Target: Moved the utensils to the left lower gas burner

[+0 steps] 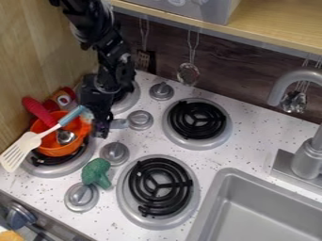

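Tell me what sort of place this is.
Most likely a toy or play kitchen: a small sink sits beside coil burners, and an orange pot holds utensils near a toy broccoli.

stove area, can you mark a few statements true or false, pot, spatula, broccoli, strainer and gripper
1. The orange pot sits on the lower left burner. True.
2. The green broccoli is inside the orange pot. False: the broccoli lies on the counter, beside the stove knobs.
3. The white spatula has a red handle. False: the white spatula's handle is light blue.
4. A strainer hangs against the back wall. True.
5. The gripper is over the sink. False: the gripper is down near the orange pot.
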Available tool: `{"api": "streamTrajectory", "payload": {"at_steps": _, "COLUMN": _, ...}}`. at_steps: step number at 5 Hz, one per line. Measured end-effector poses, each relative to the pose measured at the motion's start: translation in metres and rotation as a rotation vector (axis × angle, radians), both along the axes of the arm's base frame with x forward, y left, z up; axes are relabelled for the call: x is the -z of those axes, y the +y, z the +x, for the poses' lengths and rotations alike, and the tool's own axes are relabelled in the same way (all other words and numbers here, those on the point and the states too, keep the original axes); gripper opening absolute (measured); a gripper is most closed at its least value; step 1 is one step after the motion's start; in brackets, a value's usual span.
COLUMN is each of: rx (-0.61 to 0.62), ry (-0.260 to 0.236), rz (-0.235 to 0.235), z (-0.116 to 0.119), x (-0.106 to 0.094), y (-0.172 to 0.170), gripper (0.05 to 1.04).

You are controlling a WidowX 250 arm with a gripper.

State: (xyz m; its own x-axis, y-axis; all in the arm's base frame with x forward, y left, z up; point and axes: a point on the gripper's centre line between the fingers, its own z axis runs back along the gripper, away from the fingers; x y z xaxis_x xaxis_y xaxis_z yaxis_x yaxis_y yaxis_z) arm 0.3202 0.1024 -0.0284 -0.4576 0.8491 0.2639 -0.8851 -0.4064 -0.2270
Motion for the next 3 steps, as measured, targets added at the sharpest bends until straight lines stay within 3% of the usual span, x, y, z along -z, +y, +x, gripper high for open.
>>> {"api": "streamTrajectory", "payload": {"at_steps": 1, "rx": 0.039, "ry": -0.009, "rz": -0.019, "z": 0.012, "x": -0.015, "y": -0.008, "gripper": 0.999}}
{"api": "streamTrajectory", "payload": {"at_steps": 2, "rx": 0.142, "ry": 0.034, "rz": -0.073, "z": 0.020, "x": -0.022, "y": -0.017, "gripper": 0.999}}
{"api": "streamTrajectory", "payload": {"at_steps": 3, "rx": 0.325, "ry": 0.040, "rz": -0.095, "z": 0.031, "x": -0.045, "y": -0.025, "gripper": 0.999}}
